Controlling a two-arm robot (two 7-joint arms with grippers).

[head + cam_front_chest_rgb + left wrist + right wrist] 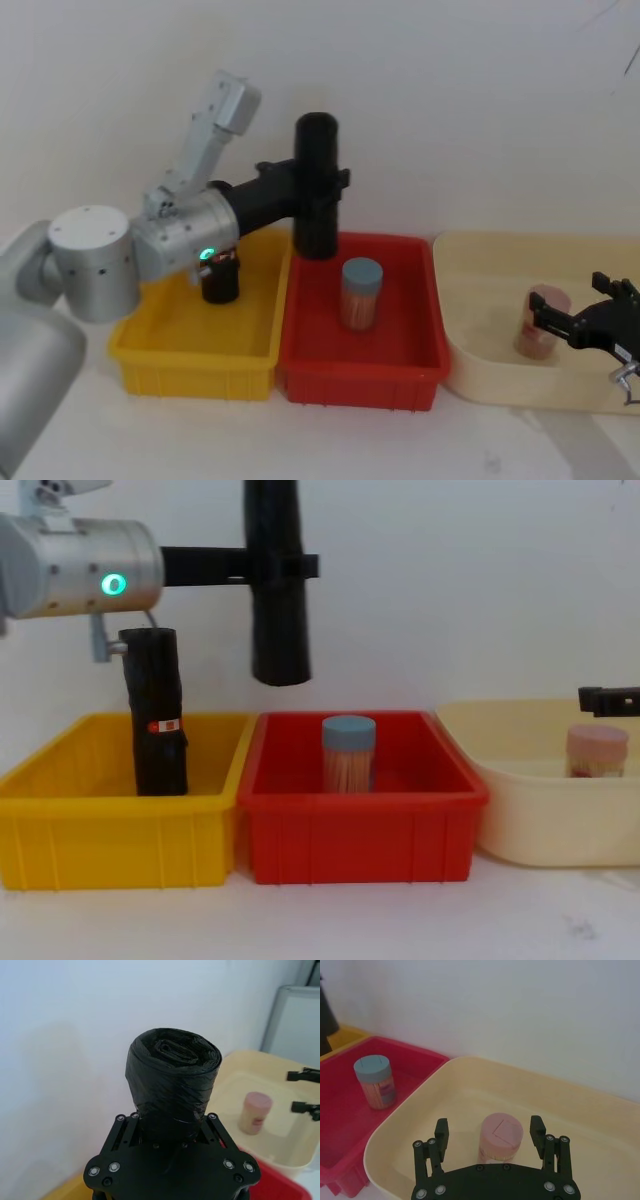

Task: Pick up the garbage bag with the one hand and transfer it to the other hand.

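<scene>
Aloft, one garbage bag [279, 640] in left claw [285, 567]; two jars [361, 293] [542, 322], three trays [190, 360] [355, 385] [520, 385]

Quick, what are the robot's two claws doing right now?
Left claw: closed on the garbage bag, holding it upright in the air.
Right claw: open, holding nothing, by the pink-lidded jar in the cream tub.

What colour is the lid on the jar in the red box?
Light blue. The lid shows best in the right wrist view.
</scene>
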